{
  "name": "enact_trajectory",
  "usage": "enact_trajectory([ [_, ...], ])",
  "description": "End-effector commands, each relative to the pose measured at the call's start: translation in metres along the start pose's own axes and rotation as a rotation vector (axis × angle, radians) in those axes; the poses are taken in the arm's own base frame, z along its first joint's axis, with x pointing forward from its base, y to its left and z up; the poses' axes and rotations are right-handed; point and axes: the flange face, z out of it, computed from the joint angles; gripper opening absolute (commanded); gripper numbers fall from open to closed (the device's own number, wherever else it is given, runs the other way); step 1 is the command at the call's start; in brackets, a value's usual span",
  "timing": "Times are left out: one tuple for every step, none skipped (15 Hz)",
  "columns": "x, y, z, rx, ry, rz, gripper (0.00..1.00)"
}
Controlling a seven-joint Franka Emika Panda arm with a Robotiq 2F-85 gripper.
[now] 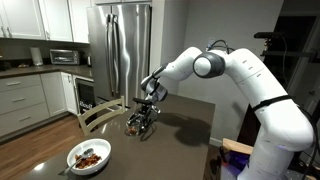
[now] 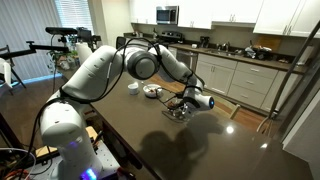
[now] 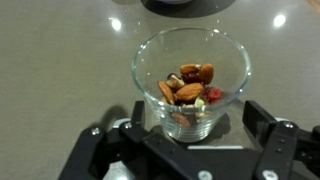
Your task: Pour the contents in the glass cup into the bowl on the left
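Note:
The glass cup [image 3: 192,78] stands upright on the dark table [image 1: 185,135], and the contents [image 3: 188,86] inside are almonds and reddish bits. My gripper [image 3: 195,113] is open around the glass's base, one finger on each side with a gap to the wall. In both exterior views the gripper [image 1: 141,121] [image 2: 181,106] is low over the table with the glass cup [image 1: 138,125] between its fingers. The white bowl [image 1: 88,157] sits near the table corner, holding reddish-brown food and a utensil handle. In an exterior view the bowl [image 2: 152,91] lies beyond the gripper.
A wooden chair [image 1: 97,115] stands at the table edge. A steel fridge [image 1: 121,50] and kitchen counters [image 2: 245,70] line the walls. A white cup [image 2: 132,87] sits by the bowl. A white round object [image 3: 185,3] lies just past the glass.

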Motion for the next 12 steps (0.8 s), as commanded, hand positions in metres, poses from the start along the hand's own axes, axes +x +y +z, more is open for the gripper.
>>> enact_trajectory([
  [0.010,-0.002,-0.007,0.018,-0.110,0.054,1.00],
  [0.013,-0.002,-0.009,0.026,-0.139,0.065,1.00],
  [0.016,-0.001,-0.011,0.033,-0.163,0.073,1.00],
  [0.019,-0.001,-0.013,0.040,-0.192,0.083,1.00],
  [0.022,0.000,-0.015,0.048,-0.215,0.091,1.00],
  [0.024,0.001,-0.016,0.044,-0.240,0.087,1.00],
  [0.022,0.002,-0.016,0.034,-0.223,0.074,1.00],
  [0.025,0.005,-0.012,0.038,-0.189,0.077,1.00],
  [0.026,0.005,-0.013,0.036,-0.193,0.078,1.00],
  [0.026,0.005,-0.014,0.036,-0.194,0.078,1.00],
  [0.026,0.004,-0.013,0.043,-0.207,0.070,1.00],
  [0.028,0.004,-0.011,0.057,-0.221,0.069,1.00],
])
